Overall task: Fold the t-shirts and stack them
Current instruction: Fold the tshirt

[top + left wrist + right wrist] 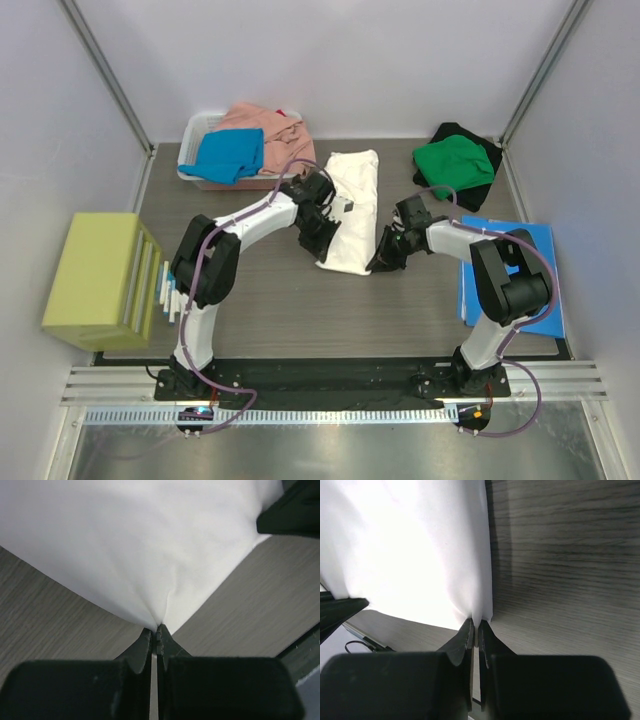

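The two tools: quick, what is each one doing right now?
Left tool: closed, pinching an edge of the white t-shirt.
Right tool: closed, pinching another edge of it.

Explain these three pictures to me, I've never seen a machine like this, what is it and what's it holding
Two robot arms are bolted at the near edge of the table, each ending in a two-finger gripper. The wide picture looks down from above and behind them; the two close-ups come from cameras on their wrists. A white t-shirt lies mid-table. The left gripper and the right gripper are each shut on its cloth, at its near end. At the back, a white basket holds a salmon pink t-shirt and a bright blue t-shirt; a green t-shirt lies on a black t-shirt. A blue folder lies at right, a yellow-green box at left.
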### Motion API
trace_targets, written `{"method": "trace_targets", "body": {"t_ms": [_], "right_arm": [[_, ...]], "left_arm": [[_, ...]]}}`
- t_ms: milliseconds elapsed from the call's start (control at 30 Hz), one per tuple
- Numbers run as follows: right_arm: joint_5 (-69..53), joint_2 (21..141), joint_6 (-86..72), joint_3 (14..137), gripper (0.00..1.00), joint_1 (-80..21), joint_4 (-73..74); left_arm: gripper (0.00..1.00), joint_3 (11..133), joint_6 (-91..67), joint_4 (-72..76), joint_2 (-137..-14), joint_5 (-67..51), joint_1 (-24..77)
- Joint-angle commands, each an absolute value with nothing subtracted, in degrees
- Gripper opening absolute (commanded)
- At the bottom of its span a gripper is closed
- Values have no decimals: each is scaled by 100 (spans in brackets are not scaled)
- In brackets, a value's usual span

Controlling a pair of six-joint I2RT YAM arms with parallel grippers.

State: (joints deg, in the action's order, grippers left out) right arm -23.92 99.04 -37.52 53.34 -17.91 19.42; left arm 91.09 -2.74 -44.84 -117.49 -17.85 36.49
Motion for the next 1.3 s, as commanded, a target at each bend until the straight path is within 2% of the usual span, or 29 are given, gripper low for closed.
{"method": "trace_targets", "body": {"t_ms": [0, 167, 267, 333, 533, 800, 900, 967, 1000, 1033, 1133, 1267], "right_arm": [[-2470, 9475, -3612, 5300, 6, -2038, 2267], [-2505, 8878, -3717, 4975, 6, -2329, 2601], [-2452, 8351, -3840, 4843, 6, -2531, 2899], [-2435, 7938, -3928, 4790, 6, -2680, 3154], [-2391, 6981, -4087, 4869, 6, -2865, 3874], [-2399, 6864, -3938, 5572, 6, -2874, 4447], [-2399, 6899, -3841, 5459, 6, -2874, 4561], [-2347, 6978, -3806, 5309, 6, -2874, 4509], [-2373, 7005, -3806, 5161, 6, -2874, 4404], [-2373, 7048, -3823, 5098, 6, -2874, 4351], [-2443, 7268, -3911, 4896, 6, -2874, 3974], [-2828, 7699, -3990, 4966, 6, -2874, 3604]], "left_arm": [[0, 9553, 447, -5913, -11514, -2618, 3577], [1, 9484, 1403, -7256, -11224, -3285, 3568], [7, 9387, 1844, -7916, -11040, -3524, 3568], [12, 9220, 1951, -8102, -10864, -3586, 3560], [17, 8895, 2021, -8358, -10539, -3683, 3577], [18, 8912, 1864, -8464, -10152, -3683, 3577], [18, 9105, 1671, -8464, -10011, -3639, 3568], [29, 9245, 1495, -8411, -9985, -3630, 3577], [46, 9272, 1442, -8385, -9984, -3639, 3577], [51, 9290, 1389, -8306, -9984, -3639, 3595], [60, 9369, 1292, -8288, -10177, -3656, 3752], [58, 9790, 1187, -8279, -10476, -3621, 3771]]}}
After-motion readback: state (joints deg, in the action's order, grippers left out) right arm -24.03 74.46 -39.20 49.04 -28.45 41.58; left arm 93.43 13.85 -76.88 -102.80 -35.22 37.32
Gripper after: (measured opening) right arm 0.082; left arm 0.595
